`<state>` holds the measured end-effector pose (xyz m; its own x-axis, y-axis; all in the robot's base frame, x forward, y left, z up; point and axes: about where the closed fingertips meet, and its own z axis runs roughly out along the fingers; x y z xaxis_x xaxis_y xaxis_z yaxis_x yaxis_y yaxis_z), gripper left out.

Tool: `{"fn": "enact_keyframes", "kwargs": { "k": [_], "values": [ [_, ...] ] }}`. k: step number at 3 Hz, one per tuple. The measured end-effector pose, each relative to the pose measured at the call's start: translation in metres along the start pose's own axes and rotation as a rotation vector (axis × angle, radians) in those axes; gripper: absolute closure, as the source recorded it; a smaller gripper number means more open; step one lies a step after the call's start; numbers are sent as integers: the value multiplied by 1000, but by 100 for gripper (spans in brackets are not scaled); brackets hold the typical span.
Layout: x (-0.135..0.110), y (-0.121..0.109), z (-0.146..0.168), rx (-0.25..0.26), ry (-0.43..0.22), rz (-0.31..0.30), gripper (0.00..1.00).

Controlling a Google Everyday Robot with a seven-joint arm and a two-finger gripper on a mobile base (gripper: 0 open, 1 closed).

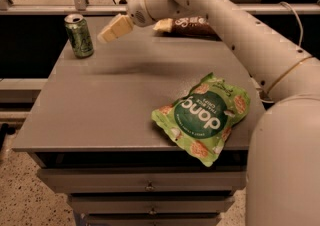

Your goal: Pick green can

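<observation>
Worktop (pixel 115 100) of a grey cabinet, seen from above its front edge, with drawers (pixel 150 186) below. The green can (pixel 79 36), slim with a silver top and pull-tab and pale markings on its side, stands upright at the far left corner. The gripper (pixel 106 34), pale cream, hangs in the air just to the right of the can, near the far edge. It points down and to the left toward the can but does not touch it. Whether the gripper is released or clenched cannot be told from this angle; it grasps nothing. The white robot arm (pixel 225 15) reaches in from the right side, crossing above the far right corner. A bright green snack bag (pixel 202 117) lies flat near the front right corner, its lower end hanging slightly over the front edge. A dark brown packet (pixel 187 24) lies along the far edge, partly hidden behind the arm.
</observation>
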<state>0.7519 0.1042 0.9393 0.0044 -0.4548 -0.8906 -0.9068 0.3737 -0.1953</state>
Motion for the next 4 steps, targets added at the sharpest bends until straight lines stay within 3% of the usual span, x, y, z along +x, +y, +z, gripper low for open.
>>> {"fn": "enact_keyframes", "kwargs": {
  "k": [1, 3, 4],
  "values": [
    [-17, 12, 42, -70, -68, 22, 0],
    [-21, 40, 102, -178, -105, 73, 0],
    [-20, 49, 118, -203, -116, 89, 18]
  ]
}}
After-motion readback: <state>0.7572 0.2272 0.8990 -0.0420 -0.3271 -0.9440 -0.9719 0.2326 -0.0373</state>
